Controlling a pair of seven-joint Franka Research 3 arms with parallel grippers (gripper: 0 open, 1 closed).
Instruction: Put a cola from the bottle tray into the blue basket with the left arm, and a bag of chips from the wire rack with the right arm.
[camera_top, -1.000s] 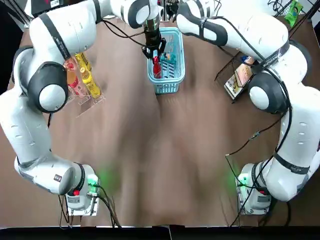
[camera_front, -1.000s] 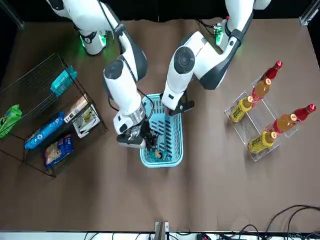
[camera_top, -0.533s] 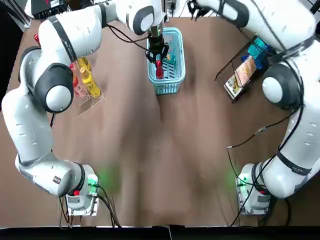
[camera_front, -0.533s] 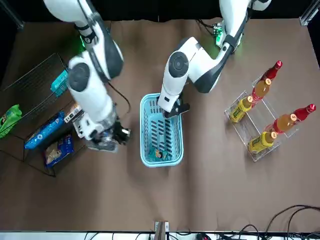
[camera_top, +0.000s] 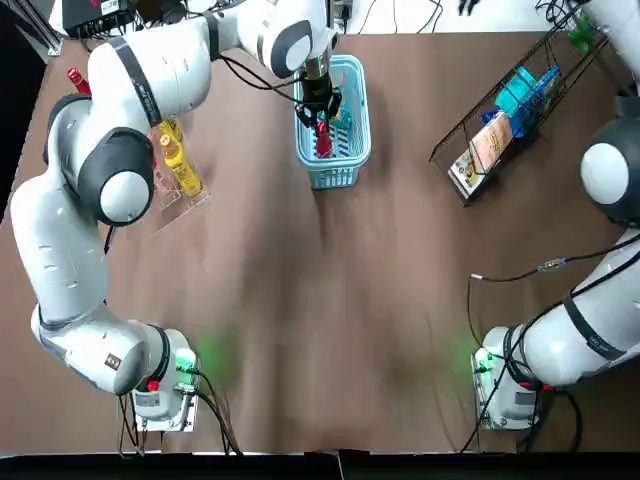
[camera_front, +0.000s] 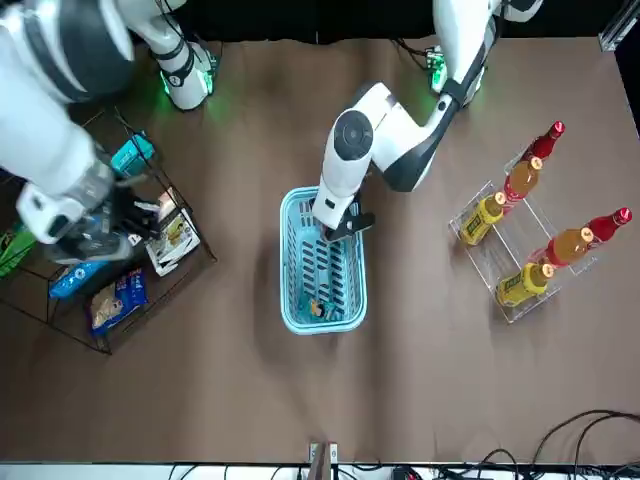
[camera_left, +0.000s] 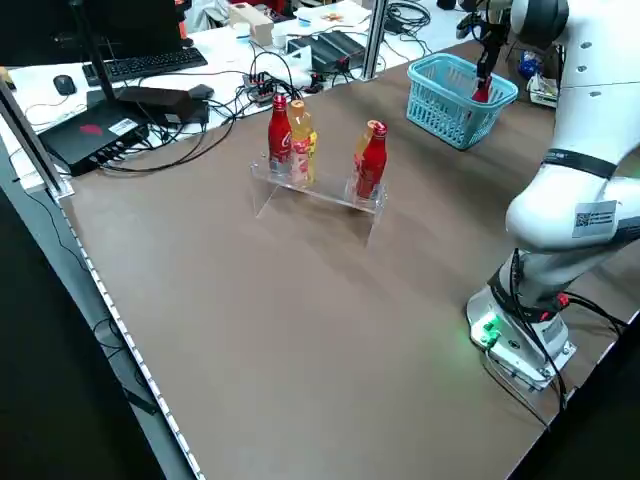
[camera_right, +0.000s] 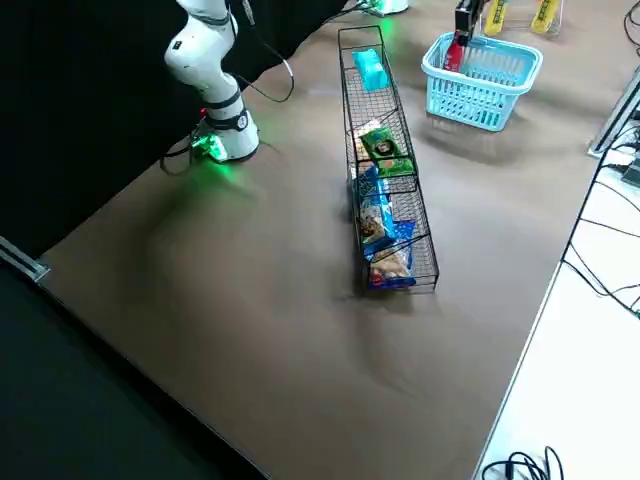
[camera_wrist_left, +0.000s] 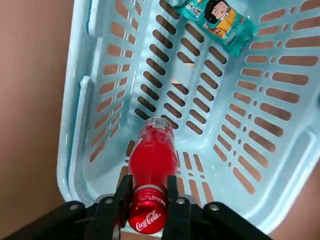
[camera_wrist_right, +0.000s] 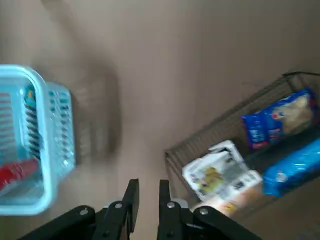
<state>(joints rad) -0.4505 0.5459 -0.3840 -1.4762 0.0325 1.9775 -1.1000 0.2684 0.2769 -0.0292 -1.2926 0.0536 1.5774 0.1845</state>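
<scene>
Now the cola bottle (camera_wrist_left: 150, 167) is upright inside the blue basket (camera_wrist_left: 80, 125), its cap clamped by the left gripper (camera_wrist_left: 148, 197). A teal chips bag (camera_wrist_left: 215, 20) lies at the basket's other end. The right gripper (camera_wrist_right: 146, 192) hovers by the wire rack (camera_wrist_right: 220, 131), fingers slightly parted, empty.

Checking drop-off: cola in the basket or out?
In. The cola hangs inside the basket walls, its cap clamped by the left gripper jaws; whether it touches the floor, cannot tell.
</scene>
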